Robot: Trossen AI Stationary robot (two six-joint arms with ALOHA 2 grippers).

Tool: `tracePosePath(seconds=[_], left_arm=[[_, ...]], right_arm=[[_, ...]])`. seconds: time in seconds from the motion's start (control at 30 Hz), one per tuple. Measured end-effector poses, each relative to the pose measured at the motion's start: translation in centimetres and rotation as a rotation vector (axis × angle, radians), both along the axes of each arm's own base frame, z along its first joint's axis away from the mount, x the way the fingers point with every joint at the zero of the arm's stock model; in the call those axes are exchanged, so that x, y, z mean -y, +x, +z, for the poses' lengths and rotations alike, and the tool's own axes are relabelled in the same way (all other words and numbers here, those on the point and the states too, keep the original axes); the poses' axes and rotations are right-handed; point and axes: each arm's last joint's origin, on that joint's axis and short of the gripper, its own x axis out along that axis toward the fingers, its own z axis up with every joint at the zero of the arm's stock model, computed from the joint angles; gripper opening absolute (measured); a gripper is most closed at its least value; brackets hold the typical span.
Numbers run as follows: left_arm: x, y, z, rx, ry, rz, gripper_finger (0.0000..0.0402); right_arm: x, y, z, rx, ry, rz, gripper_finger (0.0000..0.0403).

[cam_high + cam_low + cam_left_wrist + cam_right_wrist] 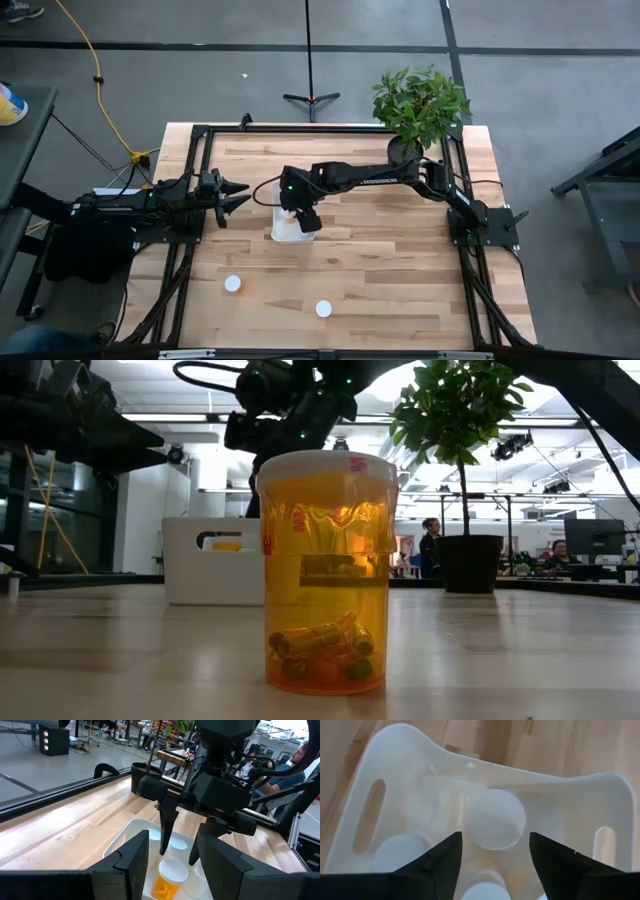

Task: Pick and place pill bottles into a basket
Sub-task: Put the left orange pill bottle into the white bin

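The white basket [284, 229] stands mid-table and holds several pill bottles, which show as white caps [400, 851]. My right gripper [495, 842] hangs open over the basket, fingers pointing down. Its fingers stand either side of and above one white-capped amber bottle [495, 819], which stands in the basket [172, 872]. Two more bottles stand upright on the table nearer the front, one [233, 284] to the left and one [323, 309] to the right. One of them fills the low view [327, 570]. My left gripper [240, 195] waits open, left of the basket.
A potted plant [418, 110] stands at the table's far right corner. The black frame rails [190, 240] run along the table's sides. Bare wood lies between the basket and the two front bottles.
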Motion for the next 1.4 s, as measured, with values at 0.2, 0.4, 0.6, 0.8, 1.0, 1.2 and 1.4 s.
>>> tracePosePath(seconds=[0.2,0.4,0.6,0.8,1.0,1.2,1.4], left_arm=[[0.0,0.0,0.0,0.001,-0.003,0.0,0.0204],[0.0,0.0,0.0,0.001,-0.003,0.0,0.0204],[0.0,0.0,0.0,0.002,-0.003,0.0,0.0204],[0.0,0.0,0.0,0.003,-0.002,0.01,0.0204],[0.0,0.0,0.0,0.003,-0.001,0.016,0.0204],[0.0,0.0,0.0,0.005,-0.005,0.016,0.0204],[0.0,0.0,0.0,0.005,-0.005,0.017,0.0204]], right_arm=[[1.1,0.6,2.3,0.071,-0.055,-0.046,0.0213],[2.5,0.4,9.3,0.193,0.001,-0.147,0.0178],[1.8,-3.8,17.3,0.375,0.015,-0.159,0.0113],[-1.9,-11.1,22.0,0.53,-0.039,-0.206,0.0047],[-3.9,-18.3,20.3,0.635,0.021,-0.27,0.0003],[-4.3,-26.0,15.6,0.711,0.123,-0.368,0.0017],[-4.2,-32.6,9.8,0.869,0.216,-0.459,0.0016]])
